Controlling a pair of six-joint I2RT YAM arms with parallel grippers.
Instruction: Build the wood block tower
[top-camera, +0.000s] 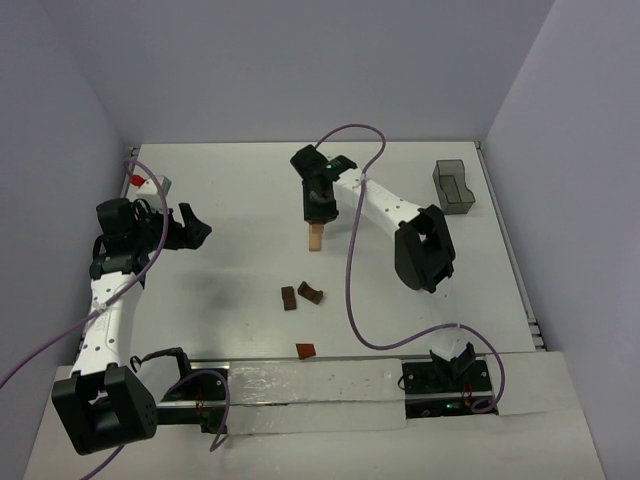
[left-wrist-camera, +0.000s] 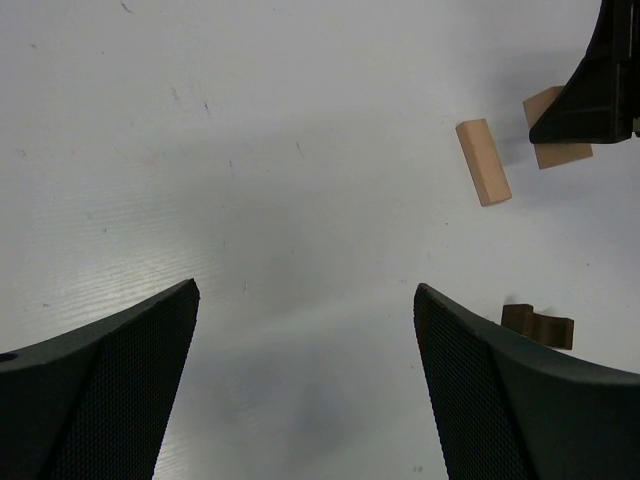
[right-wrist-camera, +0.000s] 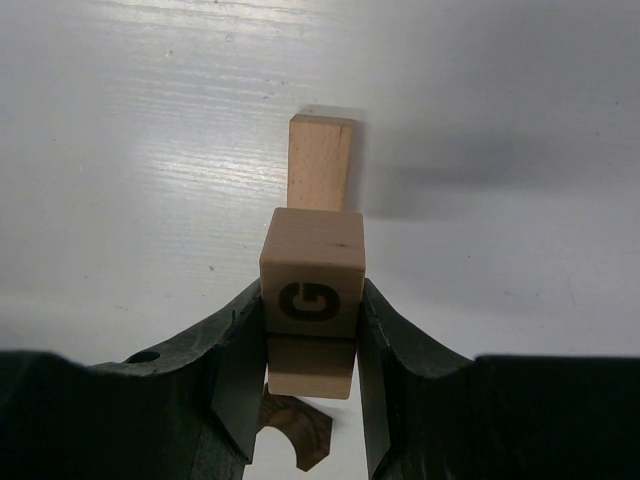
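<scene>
1. Top view: your right end effector (top-camera: 318, 222) stands over the desk, the wood block tower (top-camera: 316, 238) not yet standing, with tan wood just below its fingers. The left end effector (top-camera: 200, 230) hangs well off to its side. Two brown blocks (top-camera: 288, 298) and a reddish block (top-camera: 305, 350) lie loose, apart from both.
2. Left wrist: the left end effector (left-wrist-camera: 305, 330) is spread wide over bare desk (left-wrist-camera: 250, 150). Ahead on its right lies a tan plank (left-wrist-camera: 483, 162), clearly apart from the held block (the top view blurs this).
3. Right wrist: only here do you see the grip. The right end effector (right-wrist-camera: 312, 295) pinches the G cube (right-wrist-camera: 312, 275), still held in the air. You seem to be mid-placement; next calls for lowering the cube into place, easing the fingers apart without nudging, then lifting straight.
</scene>
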